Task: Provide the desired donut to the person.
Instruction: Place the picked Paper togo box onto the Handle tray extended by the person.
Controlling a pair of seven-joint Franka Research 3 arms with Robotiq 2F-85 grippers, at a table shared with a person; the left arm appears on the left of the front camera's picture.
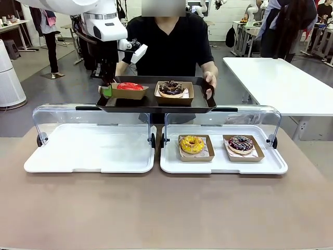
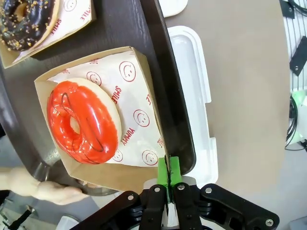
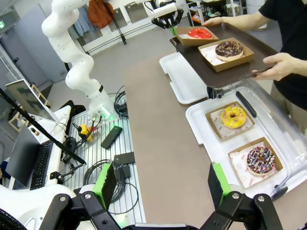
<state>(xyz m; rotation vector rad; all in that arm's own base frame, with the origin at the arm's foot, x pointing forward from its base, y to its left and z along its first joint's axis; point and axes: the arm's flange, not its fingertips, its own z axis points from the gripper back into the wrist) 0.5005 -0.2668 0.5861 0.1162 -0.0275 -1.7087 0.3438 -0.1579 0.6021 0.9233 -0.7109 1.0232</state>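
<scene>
A red-glazed donut [image 1: 129, 86] [image 2: 84, 123] lies in a brown cardboard box [image 2: 139, 96] on a dark serving tray [image 1: 151, 102] [image 2: 124, 28]. The person [image 1: 166, 41] in a black T-shirt holds that tray at both ends above the table's far side. My left gripper [image 1: 106, 89] [image 2: 168, 170] is shut, its green pads pinching the box's corner at the tray's left end. A chocolate donut with nuts [image 1: 171, 87] sits boxed beside it on the tray. My right gripper [image 3: 163, 184] hangs open, high over the table's right side and holding nothing.
Two white display trays with raised clear lids lie on the brown table. The right tray [image 1: 276, 166] holds a yellow donut [image 1: 191, 144] and a dark sprinkled donut [image 1: 240, 143]. The left tray [image 1: 88, 151] lies below my left arm. The person's hand [image 2: 48, 189] grips the serving tray's rim near my left fingers.
</scene>
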